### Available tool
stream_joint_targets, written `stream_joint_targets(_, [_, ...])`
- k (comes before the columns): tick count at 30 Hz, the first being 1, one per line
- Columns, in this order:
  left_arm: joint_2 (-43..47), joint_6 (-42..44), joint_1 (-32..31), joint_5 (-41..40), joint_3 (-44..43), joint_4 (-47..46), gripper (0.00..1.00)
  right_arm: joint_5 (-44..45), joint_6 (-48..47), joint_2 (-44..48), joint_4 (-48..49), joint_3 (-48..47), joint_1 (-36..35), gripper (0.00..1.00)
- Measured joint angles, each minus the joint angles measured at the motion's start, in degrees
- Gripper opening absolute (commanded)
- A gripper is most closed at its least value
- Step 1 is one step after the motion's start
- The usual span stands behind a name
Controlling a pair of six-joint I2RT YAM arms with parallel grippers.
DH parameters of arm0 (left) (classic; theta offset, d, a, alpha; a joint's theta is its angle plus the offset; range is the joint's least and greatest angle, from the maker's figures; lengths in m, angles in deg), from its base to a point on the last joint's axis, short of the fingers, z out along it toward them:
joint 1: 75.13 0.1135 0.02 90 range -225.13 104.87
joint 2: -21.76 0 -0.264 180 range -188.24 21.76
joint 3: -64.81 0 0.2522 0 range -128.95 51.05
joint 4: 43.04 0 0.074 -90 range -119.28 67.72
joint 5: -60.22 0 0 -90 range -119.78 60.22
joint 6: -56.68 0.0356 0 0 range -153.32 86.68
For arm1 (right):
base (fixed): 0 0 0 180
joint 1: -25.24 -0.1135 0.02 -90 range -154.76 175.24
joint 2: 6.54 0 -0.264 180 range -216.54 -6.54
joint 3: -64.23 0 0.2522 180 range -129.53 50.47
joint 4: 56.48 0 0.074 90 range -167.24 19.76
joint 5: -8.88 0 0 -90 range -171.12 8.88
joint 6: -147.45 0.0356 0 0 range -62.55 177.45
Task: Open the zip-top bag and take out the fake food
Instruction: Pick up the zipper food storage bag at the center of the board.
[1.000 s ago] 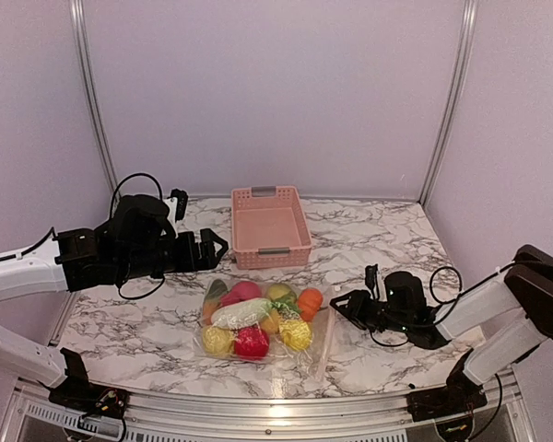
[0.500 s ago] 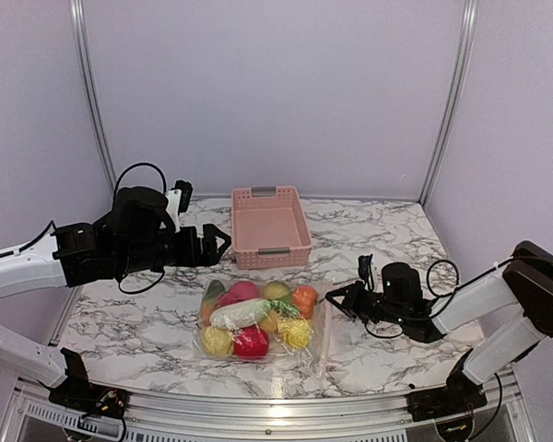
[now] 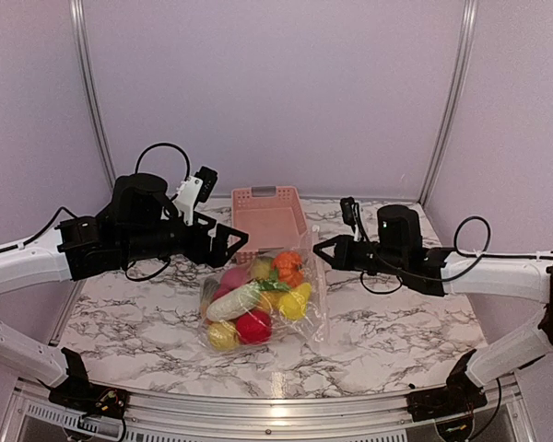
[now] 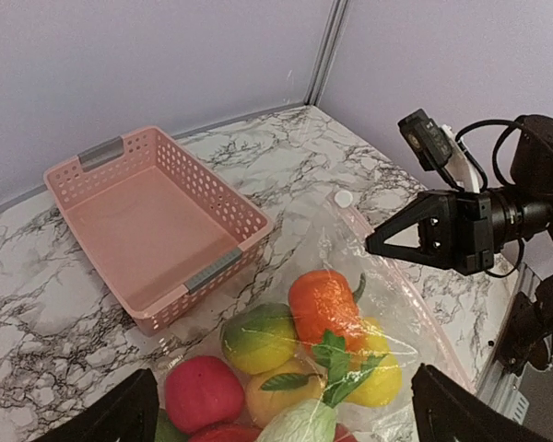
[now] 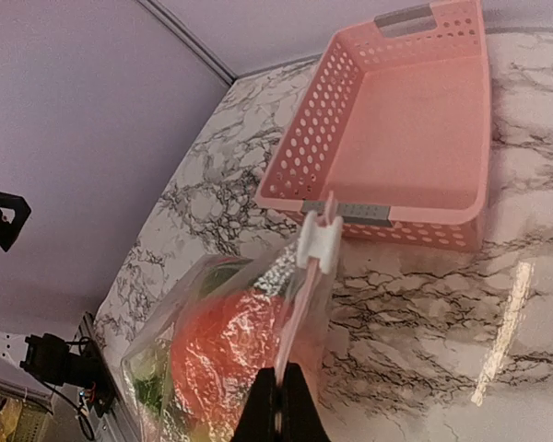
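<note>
- Zip-top bag [image 3: 311,293] is lying at the middle of the worktop [image 3: 396,322], just on the near side of the pink basket [image 3: 281,191]. Its right-hand edge is being held up off the marble while its left part is resting on the surface.
- Fake food [image 3: 256,299] is sitting inside the bag, all of it behind the clear plastic. An orange piece [image 3: 288,262] is riding highest, next to the lifted edge. A red piece [image 3: 253,325] and a yellow piece [image 3: 223,336] are lying lowest, toward the near edge of the worktop. A long white radish [image 3: 235,302] is lying aslant across the heap.
- Right hand [image 3: 317,252] is clenched on the bag's zip strip [image 5: 295,322], its 2 fingers pressing together with the strip pinched between them. In the right wrist view the strip is running up from the fingertips to a white slider [image 5: 318,241], which is sitting in front of the basket's near wall.
- Left hand [image 3: 235,246] is hanging released above the worktop, on the left of the bag and just off the basket's left near corner. Its jaws are standing wide apart and touching nothing. Its 2 fingers [image 4: 456,405] are showing only at the bottom corners of the left wrist view.
- Basket is standing toward the far edge of the worktop, with its grey handles on the far and near short walls.
- Whether the zip is open or sealed along its length cannot be told.
</note>
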Motion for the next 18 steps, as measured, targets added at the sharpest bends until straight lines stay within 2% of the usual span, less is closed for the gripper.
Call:
stream_joint_targets(4, [-0.7,6.5,1.9,4.3,-1.4,-2.5,0.98,-1.1,-6.8,0.0,-7.5,-8.2,-0.1,0.0])
stream_joint_targets(8, [-0.7,12.7,7.0,13.1,-1.3,-7.5,0.96,-2.2,-13.3,0.1,-15.6,-16.2,-0.3,0.0])
stream_joint_targets(11, [-0.7,16.7,9.9,19.1,-1.0,-12.3,0.94,-2.8,-17.9,-0.1,-21.7,-22.0,-1.0,0.0])
stream_joint_targets(14, [-1.4,19.5,12.4,25.9,-1.0,-16.1,0.86,-3.3,-22.3,-0.8,-26.6,-27.9,-2.2,0.0])
stream_joint_targets(18, [-5.4,22.0,15.3,34.9,-3.6,-18.1,0.83,-4.0,-27.3,-2.9,-32.6,-35.3,-3.8,0.0])
